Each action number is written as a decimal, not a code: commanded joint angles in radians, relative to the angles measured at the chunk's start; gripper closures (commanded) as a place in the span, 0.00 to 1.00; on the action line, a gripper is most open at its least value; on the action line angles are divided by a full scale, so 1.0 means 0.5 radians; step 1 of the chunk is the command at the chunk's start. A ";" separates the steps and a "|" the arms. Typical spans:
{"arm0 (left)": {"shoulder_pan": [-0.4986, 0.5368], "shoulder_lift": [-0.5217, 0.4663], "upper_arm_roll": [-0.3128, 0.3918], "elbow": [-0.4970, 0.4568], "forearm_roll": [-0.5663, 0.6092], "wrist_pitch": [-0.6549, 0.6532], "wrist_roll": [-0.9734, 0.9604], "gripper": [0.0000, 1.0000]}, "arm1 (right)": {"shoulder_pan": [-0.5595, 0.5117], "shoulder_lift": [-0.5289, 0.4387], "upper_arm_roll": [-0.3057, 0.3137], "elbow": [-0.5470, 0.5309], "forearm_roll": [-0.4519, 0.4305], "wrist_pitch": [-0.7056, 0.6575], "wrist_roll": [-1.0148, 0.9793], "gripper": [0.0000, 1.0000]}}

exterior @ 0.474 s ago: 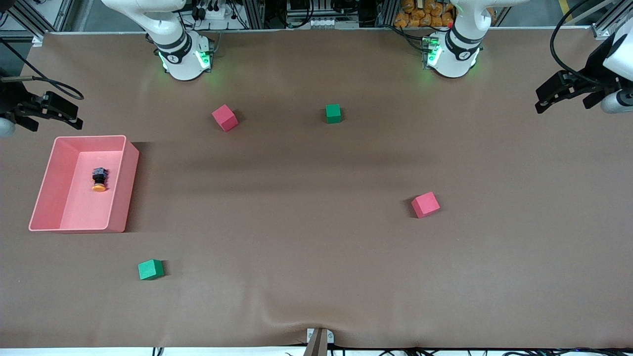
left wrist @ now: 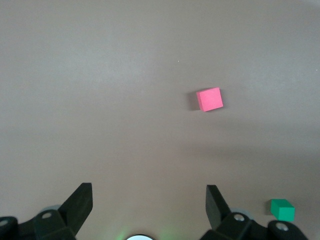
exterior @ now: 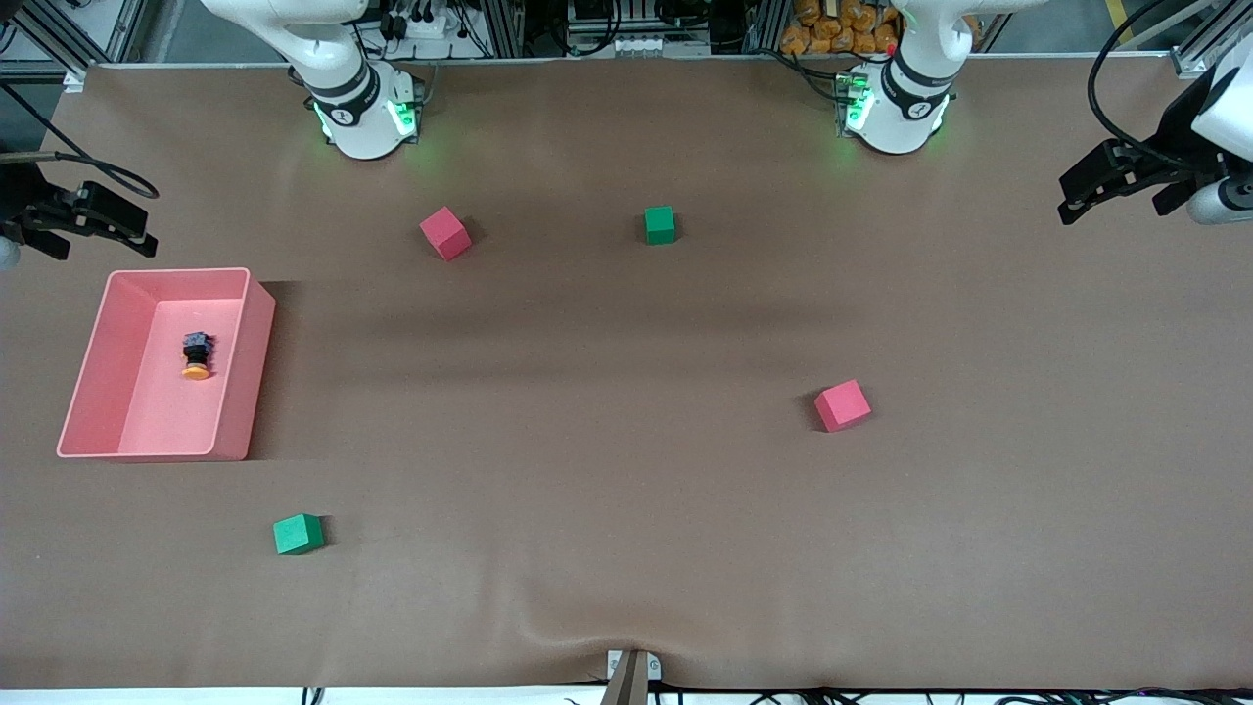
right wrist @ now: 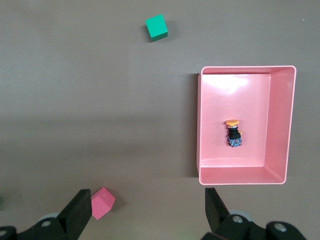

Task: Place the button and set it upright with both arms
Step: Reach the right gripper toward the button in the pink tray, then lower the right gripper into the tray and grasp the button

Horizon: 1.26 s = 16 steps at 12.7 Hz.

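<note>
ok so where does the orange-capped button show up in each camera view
Front view: the button lies on its side in the pink bin, at the right arm's end of the table.
Left wrist view: not in it.
Right wrist view: the button lies in the pink bin.
Shared landmark: the pink bin.

Brown cloth-covered bench [exterior: 626, 470], lightly rippled at the edge nearest the front camera, where a small metal bracket [exterior: 631, 668] clips on. Above the bench's top edge: aluminium frame rails [exterior: 509, 24], tangled black cables [exterior: 431, 20], a heap of orange objects [exterior: 832, 24]. Soft banded shadows across the bench middle.
</note>
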 commanded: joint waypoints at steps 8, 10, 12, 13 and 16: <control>-0.006 0.012 -0.007 0.016 -0.024 -0.032 0.058 0.00 | -0.304 0.409 0.015 -0.034 -0.043 0.155 -0.067 0.00; -0.006 0.015 -0.004 0.013 -0.024 -0.032 0.076 0.00 | -0.405 0.437 0.015 -0.153 -0.043 0.393 -0.323 0.00; -0.006 0.027 -0.004 0.013 -0.024 -0.029 0.073 0.00 | -0.509 0.440 0.015 -0.391 -0.043 0.659 -0.444 0.00; -0.006 0.027 -0.007 0.013 -0.024 -0.029 0.076 0.00 | -0.555 0.440 0.015 -0.505 -0.040 0.786 -0.554 0.00; -0.003 0.030 -0.007 0.007 -0.030 -0.029 0.076 0.00 | -0.632 0.495 0.015 -0.678 -0.043 1.047 -0.625 0.00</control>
